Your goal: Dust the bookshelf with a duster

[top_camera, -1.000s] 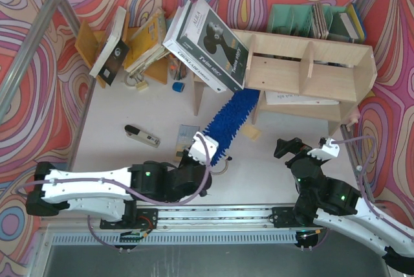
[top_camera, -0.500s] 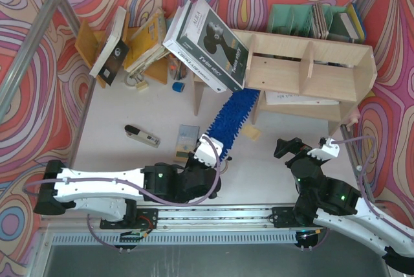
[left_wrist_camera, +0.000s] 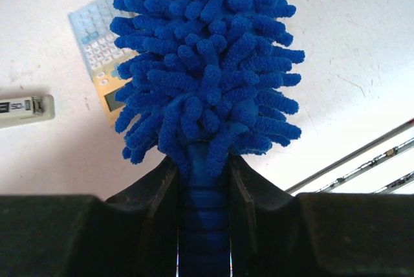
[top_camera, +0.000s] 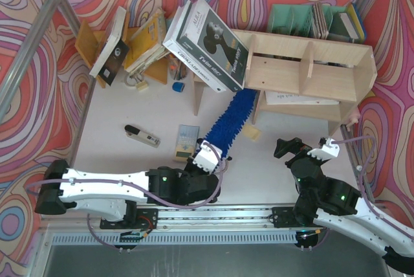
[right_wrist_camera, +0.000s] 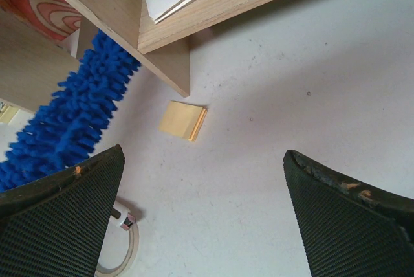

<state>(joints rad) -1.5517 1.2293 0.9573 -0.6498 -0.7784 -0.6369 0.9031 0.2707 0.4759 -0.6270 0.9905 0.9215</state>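
Swirly red-and-purple walls all round a white surface [top_camera: 123, 105]. Top view: the bookshelf [top_camera: 310, 73] sits toward 2 o'clock. The left gripper [top_camera: 208, 154] is clamped on the duster [top_camera: 229, 121], whose head runs off toward 1 o'clock with its tip tucked in at the bookshelf's left end. So I'd say we're mid-dusting the low left bay. The next move probably needs a sweep toward 3 o'clock without snagging the upright. The lower bay holds a white booklet [top_camera: 294, 99], and the green file holder [top_camera: 310, 21] behind has books in it. The right gripper [top_camera: 304, 149] hangs wide open at 4 o'clock, holding nothing.

Left wrist view: fingers [left_wrist_camera: 158, 193] pinch the duster's handle right below the fluff, calculator [left_wrist_camera: 97, 44] at 10 o'clock.

Right wrist view: duster at 9 o'clock beside the bookshelf's upright, white booklet at 12.
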